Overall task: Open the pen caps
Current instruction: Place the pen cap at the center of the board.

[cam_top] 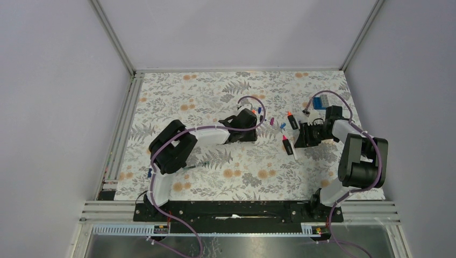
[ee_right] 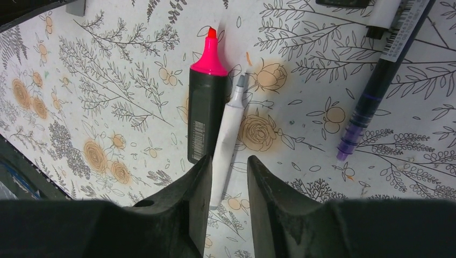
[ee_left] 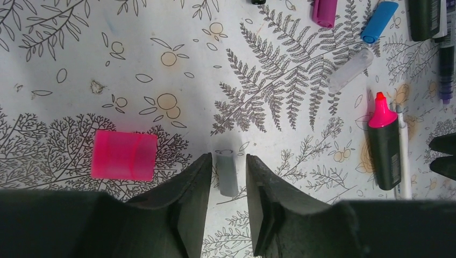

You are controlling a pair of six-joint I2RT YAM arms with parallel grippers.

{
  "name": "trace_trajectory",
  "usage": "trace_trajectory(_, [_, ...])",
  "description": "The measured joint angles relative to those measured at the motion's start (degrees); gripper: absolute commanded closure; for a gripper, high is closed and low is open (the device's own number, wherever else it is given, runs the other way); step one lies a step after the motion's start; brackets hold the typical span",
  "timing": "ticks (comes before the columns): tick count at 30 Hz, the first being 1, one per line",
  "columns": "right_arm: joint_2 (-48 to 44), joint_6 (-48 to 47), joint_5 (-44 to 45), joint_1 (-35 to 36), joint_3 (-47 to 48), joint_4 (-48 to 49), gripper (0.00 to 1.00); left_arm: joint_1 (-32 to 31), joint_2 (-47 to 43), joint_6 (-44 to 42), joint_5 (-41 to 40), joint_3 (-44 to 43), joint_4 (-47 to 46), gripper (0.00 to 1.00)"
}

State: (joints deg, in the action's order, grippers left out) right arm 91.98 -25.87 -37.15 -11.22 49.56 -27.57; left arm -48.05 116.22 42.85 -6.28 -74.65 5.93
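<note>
My left gripper (ee_left: 228, 157) is open, low over the table, with a small grey cap (ee_left: 227, 173) lying loose between its fingertips. A pink stubby cap (ee_left: 123, 156) lies to its left. Magenta (ee_left: 325, 11), blue (ee_left: 378, 21) and clear lilac (ee_left: 350, 71) caps lie ahead to the right. My right gripper (ee_right: 228, 158) is open astride the rear end of a thin white uncapped pen (ee_right: 228, 129) lying on the table. An uncapped pink highlighter (ee_right: 206, 102) lies beside that pen. An uncapped purple pen (ee_right: 371, 102) lies to the right. In the top view the left gripper (cam_top: 255, 119) and right gripper (cam_top: 298, 137) are near mid-table.
An orange-tipped highlighter (cam_top: 292, 121) lies behind the pink one (cam_top: 287, 145). A blue block (cam_top: 321, 101) sits at the back right. A black highlighter body (ee_left: 425, 19) lies at the left wrist view's top right. The right gripper's fingers (ee_left: 443, 156) show at that view's right edge.
</note>
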Motion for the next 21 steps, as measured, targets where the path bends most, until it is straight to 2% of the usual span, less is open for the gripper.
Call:
trace_trajectory(8, [-0.87,-0.13,0.0,0.0,0.0,-0.5,0.55,0.0,-3.98,-1.81,-0.11,0.96,2.03,0.61])
trace_trajectory(15, [-7.85,-1.86,-0.92,-0.02,-0.13,-0.46,0.48,0.0,-19.65,-4.96,-0.81,9.46,-1.25,0.55])
trace_trajectory(18, [-9.97,-2.67,-1.88,-0.22,-0.48,-0.46,0.45,0.0,-27.19,-6.64,-1.84,14.49,-3.39,0.48])
trace_trajectory(21, [-11.28,-3.37,-3.28,-0.5,-1.09,-0.46,0.41,0.0,-35.15,-8.68,-4.04,20.26,-5.68,0.33])
